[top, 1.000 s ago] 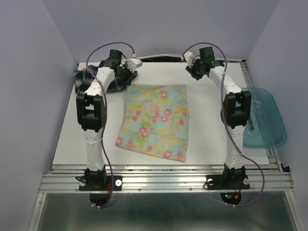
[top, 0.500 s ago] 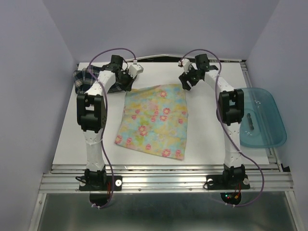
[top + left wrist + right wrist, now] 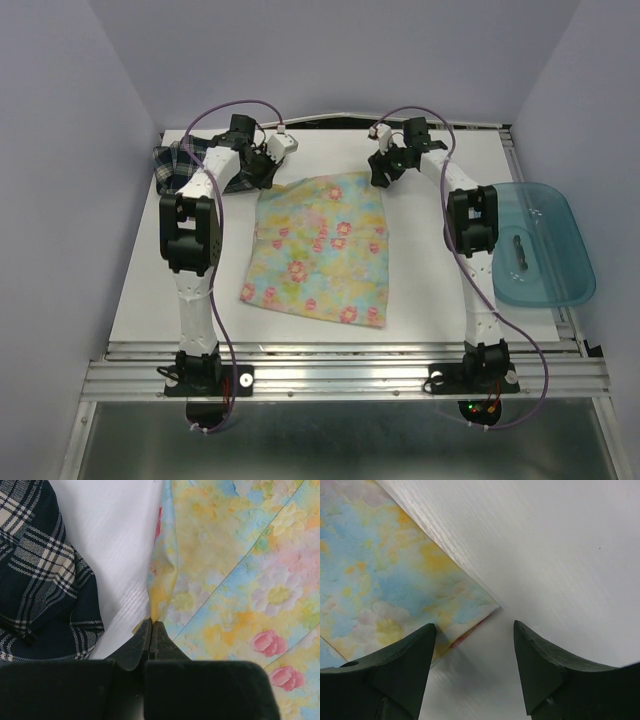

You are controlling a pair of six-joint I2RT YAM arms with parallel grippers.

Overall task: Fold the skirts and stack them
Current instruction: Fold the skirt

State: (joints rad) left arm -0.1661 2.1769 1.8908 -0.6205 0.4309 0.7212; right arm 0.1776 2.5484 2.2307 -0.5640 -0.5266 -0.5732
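Left of the left gripper [image 3: 151,630], the plaid skirt [image 3: 35,580] lies crumpled on the table [image 3: 125,540], apart from the fingertips. The left gripper is fully closed. Cloth puckers into its tips, so it appears to pinch the far left corner of the floral skirt [image 3: 320,250]. The rest of that skirt lies spread flat, to the right of this gripper and nearer the arm bases.

At the right gripper [image 3: 472,630], the jaws stand apart and hold nothing. The far right corner of the floral skirt lies just below and between them, closer to the right-hand finger.

Recommended procedure:
1. Lower the right gripper until both fingers bracket the corner.
2. Close on cloth only; take a bite as deep as the left one.
3. Raise both corners together, at equal height, and carry them toward the near hem.

A shallow bite is likely to let the corner slip and skew the fold.

No brand, label or writing can be read on either skirt or on the grippers.
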